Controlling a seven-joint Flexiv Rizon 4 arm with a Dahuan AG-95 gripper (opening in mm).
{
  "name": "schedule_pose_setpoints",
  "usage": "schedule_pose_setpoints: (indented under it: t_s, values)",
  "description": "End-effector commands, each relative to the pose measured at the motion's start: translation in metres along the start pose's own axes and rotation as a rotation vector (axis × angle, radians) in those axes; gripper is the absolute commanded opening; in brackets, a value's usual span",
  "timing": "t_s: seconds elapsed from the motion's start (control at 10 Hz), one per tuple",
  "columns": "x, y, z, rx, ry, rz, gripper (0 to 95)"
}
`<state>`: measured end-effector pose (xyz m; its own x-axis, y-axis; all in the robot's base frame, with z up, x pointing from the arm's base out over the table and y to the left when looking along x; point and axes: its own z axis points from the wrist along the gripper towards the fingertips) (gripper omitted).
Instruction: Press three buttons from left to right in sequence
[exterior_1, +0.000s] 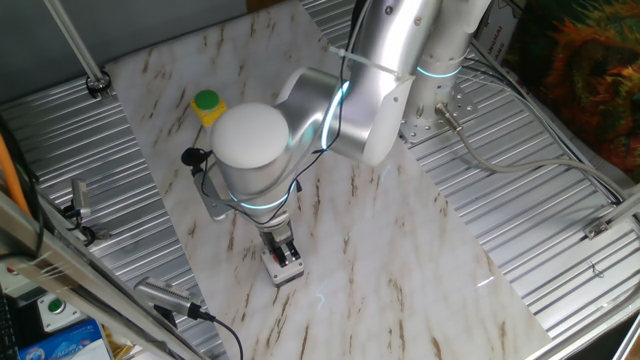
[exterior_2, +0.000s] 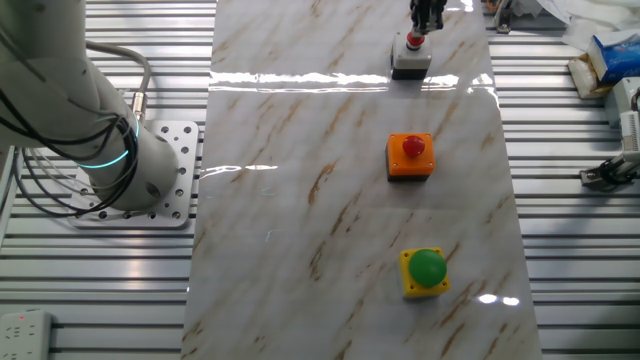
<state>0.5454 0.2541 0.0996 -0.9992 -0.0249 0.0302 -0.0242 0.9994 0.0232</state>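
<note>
Marble slab (exterior_2: 300, 200) bare beside button row; orange box (exterior_2: 410, 157), yellow box (exterior_2: 424, 272) well apart.

The tabletop (exterior_2: 300, 200) is white marble-patterned with brown veining, flanked by ribbed silver metal panels (exterior_2: 570, 250). The three button boxes are: yellow box with green button (exterior_2: 426, 272), orange box with red button (exterior_2: 411, 156), and light-grey box with red button (exterior_2: 411, 56). The arm (exterior_1: 330, 110) is silver and white with glowing cyan rings.

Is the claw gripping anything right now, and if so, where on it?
Nothing is held. The claw is above the red button of the light-grey box, touching rather than gripping it.
</note>
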Motion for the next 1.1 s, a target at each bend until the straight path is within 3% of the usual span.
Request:
schedule_pose_setpoints:
  t_s: [0.1,0.5,0.7,1.1]
  values:
    - [0.000,0.000,0.012,0.000,-0.003,-0.001,0.0]
    - [0.000,0.000,0.009,-0.005,-0.003,-0.003,0.0]
    - [0.000,0.000,0.000,-0.010,0.012,-0.003,0.0]
    - [0.003,0.003,-0.014,-0.015,0.016,-0.004,0.0]
